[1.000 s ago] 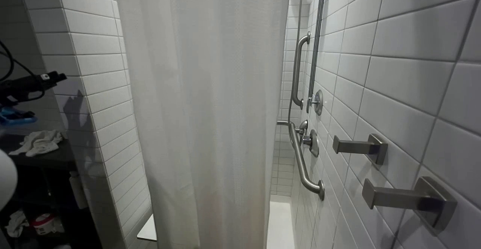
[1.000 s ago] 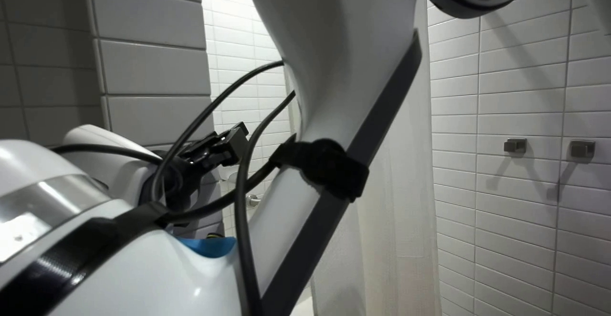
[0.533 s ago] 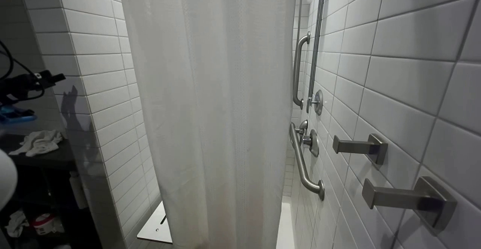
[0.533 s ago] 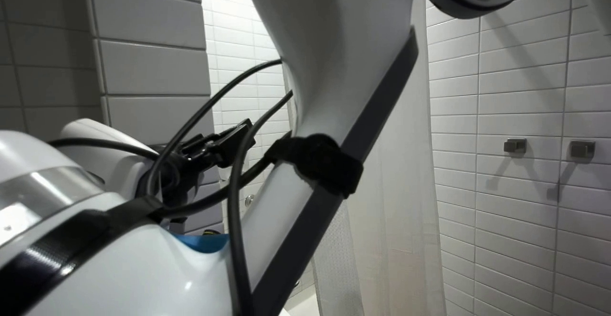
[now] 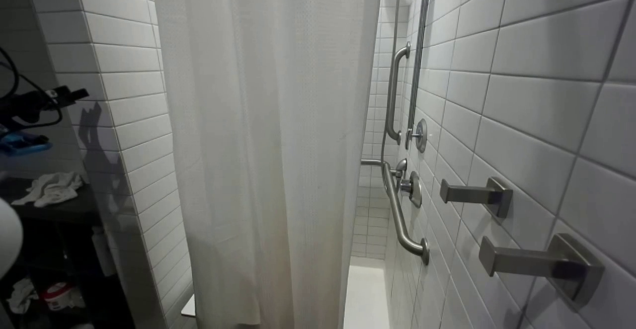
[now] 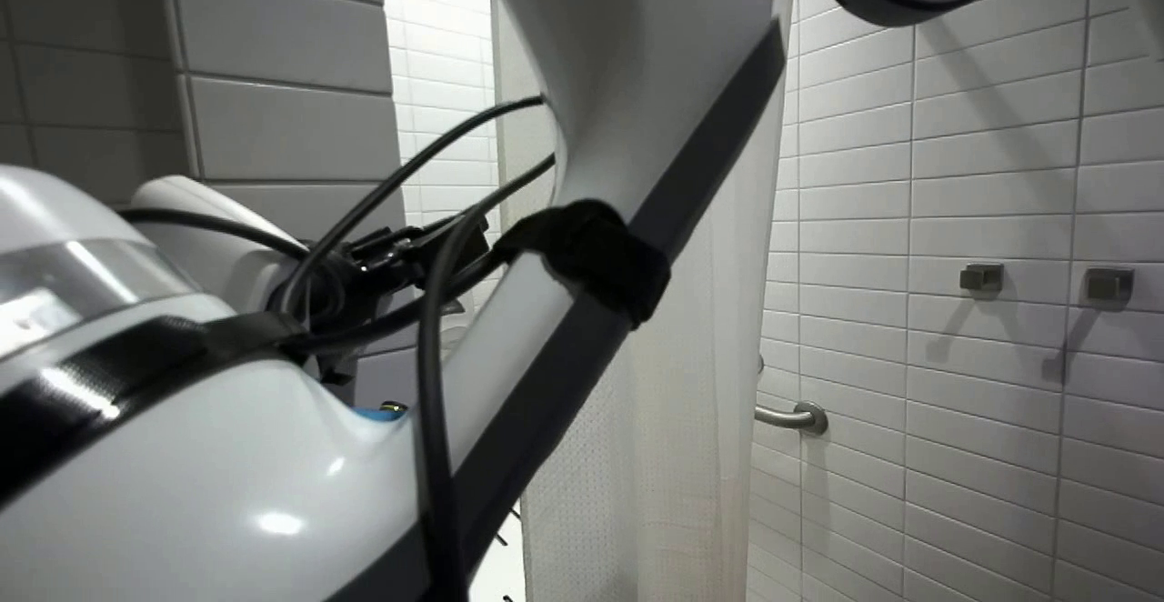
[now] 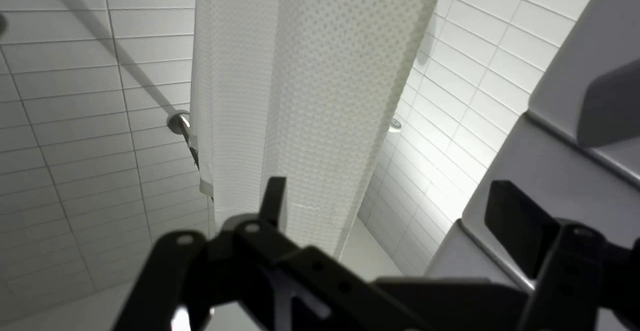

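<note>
My gripper [image 7: 387, 191] is open in the wrist view, with its two black fingers wide apart and nothing between them. It also shows dark at the left edge in an exterior view [image 5: 74, 94], and partly behind cables in an exterior view [image 6: 455, 240]. A long white shower curtain [image 7: 330, 86] hangs beyond the left finger; I cannot tell whether they touch. The curtain also hangs in an exterior view [image 5: 268, 145] and behind the arm in an exterior view [image 6: 677, 384]. The right finger is in front of a tiled wall corner [image 7: 570, 176].
Grab bars [image 5: 400, 214] and two square metal hooks [image 5: 467, 193] are on the tiled wall. A white board-like seat [image 5: 189, 306] shows beside the curtain. A dark shelf holds a white cloth [image 5: 54, 189]. A blue object [image 5: 25, 144] is below the gripper. Cables [image 6: 436, 347] loop off the arm.
The curtain swung right, then back left, covering most of the white seat and baring the grab bar in both exterior views. The arm and gripper have risen slightly.
</note>
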### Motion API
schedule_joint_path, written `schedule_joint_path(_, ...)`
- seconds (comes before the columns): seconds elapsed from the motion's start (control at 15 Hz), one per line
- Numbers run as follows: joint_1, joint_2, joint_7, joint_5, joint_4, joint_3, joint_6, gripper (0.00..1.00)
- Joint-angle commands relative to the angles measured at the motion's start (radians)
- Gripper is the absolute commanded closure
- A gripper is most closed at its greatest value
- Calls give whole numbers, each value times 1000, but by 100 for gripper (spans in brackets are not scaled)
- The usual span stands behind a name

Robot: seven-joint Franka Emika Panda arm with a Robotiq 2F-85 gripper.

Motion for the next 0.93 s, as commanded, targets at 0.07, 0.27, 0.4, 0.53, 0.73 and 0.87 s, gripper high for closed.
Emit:
schedule_joint_path(0.07,-37,-60,28,33,2,-4,22,0)
schedule_joint_path(0.27,-76,-101,34,48,2,-3,46,0)
schedule_joint_path(0.4,-108,-135,32,65,3,-1,70,0)
schedule_joint_path(0.53,-141,-172,33,96,6,0,93,0)
schedule_joint_path(0.73,-189,-235,30,150,10,-3,152,0)
schedule_joint_path(0.87,-230,-269,26,178,16,-9,207,0)
